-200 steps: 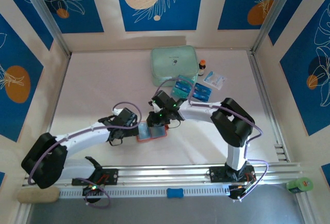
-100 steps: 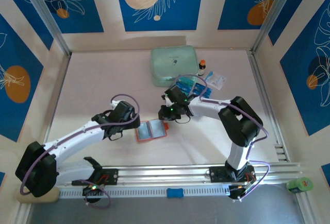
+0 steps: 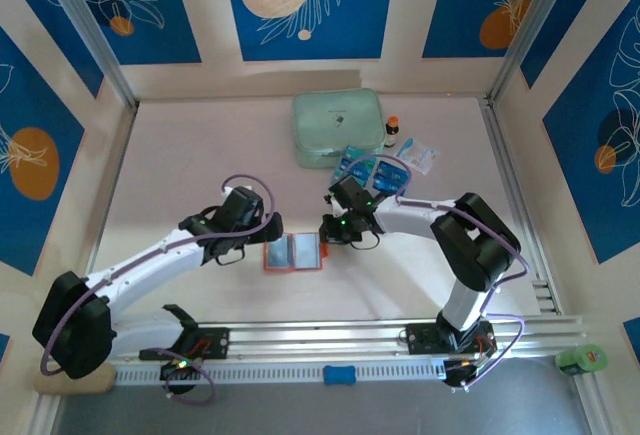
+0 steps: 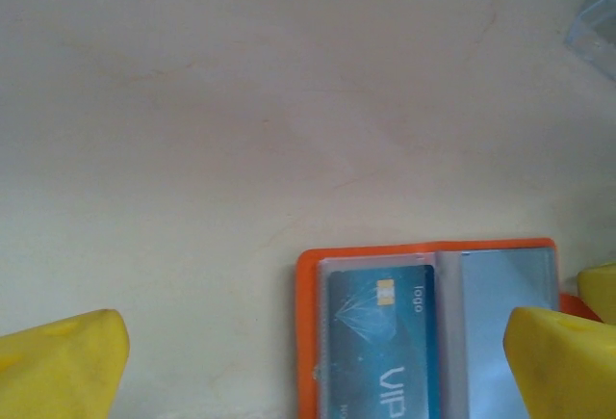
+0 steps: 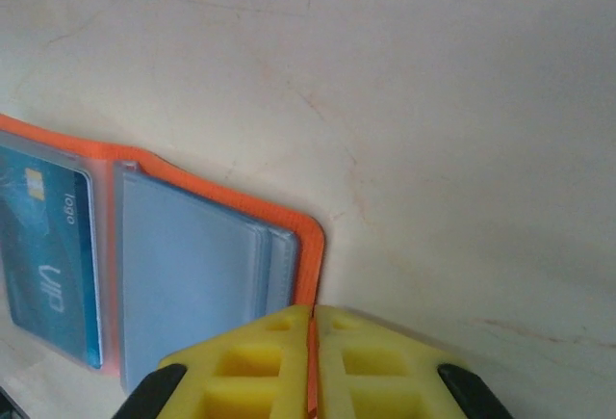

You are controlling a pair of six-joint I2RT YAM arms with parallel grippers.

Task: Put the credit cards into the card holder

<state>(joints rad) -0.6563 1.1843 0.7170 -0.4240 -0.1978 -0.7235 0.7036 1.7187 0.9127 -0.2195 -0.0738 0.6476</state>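
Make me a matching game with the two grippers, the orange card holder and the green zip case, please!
Things:
1. left gripper
2. right gripper
3. card holder
4. zip case

States:
A. mint green, at the back
B. pinched shut on an orange edge
C. jaws wide apart
D. lying open with a credit card in one sleeve

Pairs: 1-C, 2-B, 3-D, 4-A
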